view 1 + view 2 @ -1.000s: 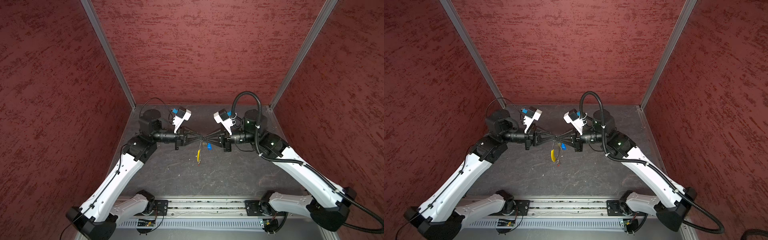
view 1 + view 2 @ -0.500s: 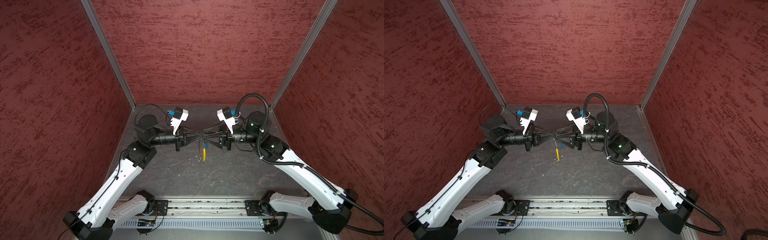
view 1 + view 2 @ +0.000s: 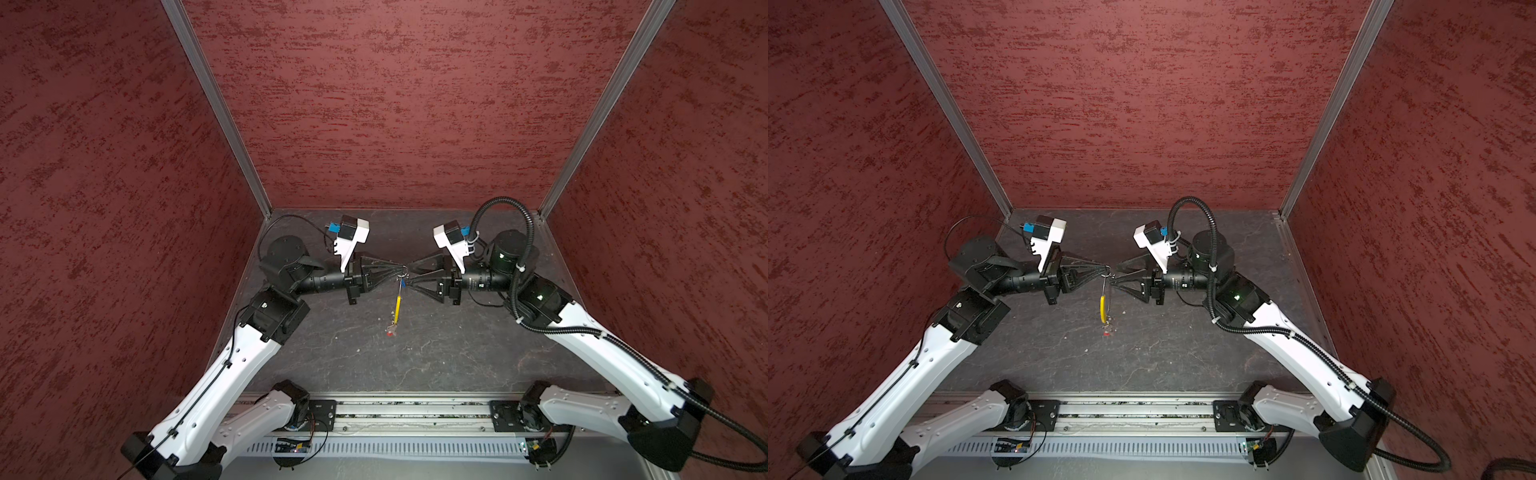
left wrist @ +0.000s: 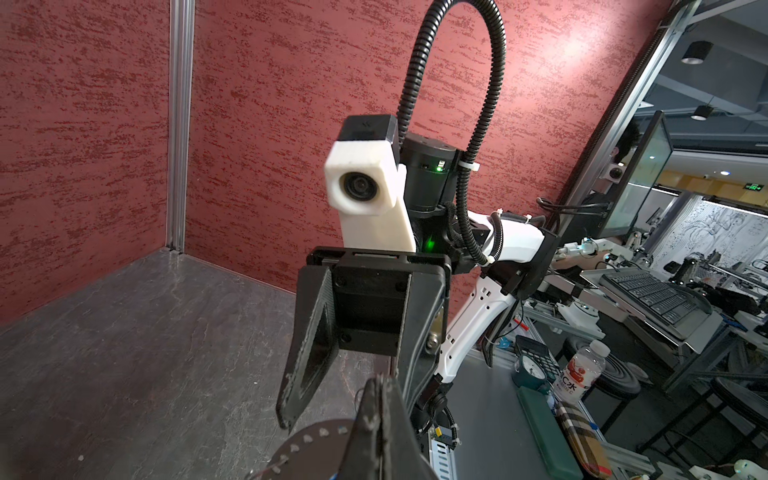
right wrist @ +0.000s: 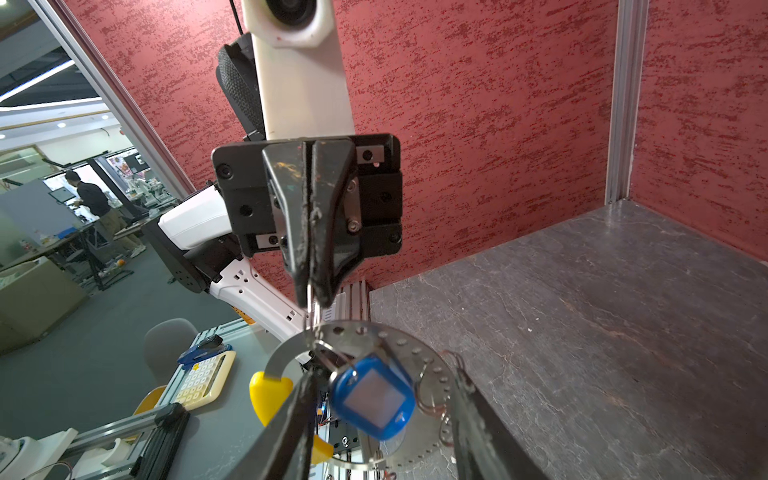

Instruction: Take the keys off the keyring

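Left gripper point(image 3: 402, 270) pinches keyring point(image 3: 398, 307) above the tabletop's point(image 3: 457, 357) middle.
Its jaws are clamped on a small ring point(image 5: 313, 316); the right gripper point(image 3: 409, 275) stands half open, flanking the blue key point(image 5: 372, 399). One keyring, two keys; a small red piece point(image 3: 390, 331) hangs lowest.

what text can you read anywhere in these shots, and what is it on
No text here can be quoted with certainty.
bottle: large print on its red and white label, too blurred to read.
green sign: too small to read.
calculator: key marks too small to read.
right arm: white print on the black wrist link, too small to read.
blue key: grey face on its head, blank.
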You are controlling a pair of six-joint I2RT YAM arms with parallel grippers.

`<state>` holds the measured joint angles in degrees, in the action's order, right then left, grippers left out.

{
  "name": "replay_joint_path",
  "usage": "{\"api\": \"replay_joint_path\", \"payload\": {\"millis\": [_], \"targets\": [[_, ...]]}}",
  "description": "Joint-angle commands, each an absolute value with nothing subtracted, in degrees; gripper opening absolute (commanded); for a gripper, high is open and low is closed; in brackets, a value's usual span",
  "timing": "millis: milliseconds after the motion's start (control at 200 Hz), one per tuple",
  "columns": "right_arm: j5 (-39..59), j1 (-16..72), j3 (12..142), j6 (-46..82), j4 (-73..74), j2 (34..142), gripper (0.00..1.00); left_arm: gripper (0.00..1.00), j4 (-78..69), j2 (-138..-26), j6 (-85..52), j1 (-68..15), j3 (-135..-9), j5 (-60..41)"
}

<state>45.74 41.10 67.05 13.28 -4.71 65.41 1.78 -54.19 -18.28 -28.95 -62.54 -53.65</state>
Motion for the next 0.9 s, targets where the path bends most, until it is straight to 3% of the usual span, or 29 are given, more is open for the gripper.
{"api": "replay_joint_path", "payload": {"millis": [0, 215, 481, 807, 897], "targets": [[47.6, 41.5, 66.9, 13.8, -1.3, 64.9, 0.50, 0.00, -1.1, -53.5, -19.1, -29.2, -61.8, -52.0], [48.9, 41.7, 67.4, 14.0, -0.5, 65.5, 0.37, 0.00, -2.0, -52.9, -19.9, -29.1, -61.0, -50.1], [47.1, 42.6, 67.8, 13.1, -2.1, 66.6, 0.40, 0.00, -4.9, -52.4, -21.5, -29.0, -60.0, -48.4], [45.9, 42.9, 68.0, 12.3, -2.8, 66.6, 0.03, 0.00, -5.6, -52.3, -22.1, -28.9, -59.4, -47.5], [46.2, 43.0, 67.9, 12.1, -3.0, 66.8, 0.00, 0.00, -7.4, -52.2, -23.1, -29.0, -58.7, -46.9]]}}
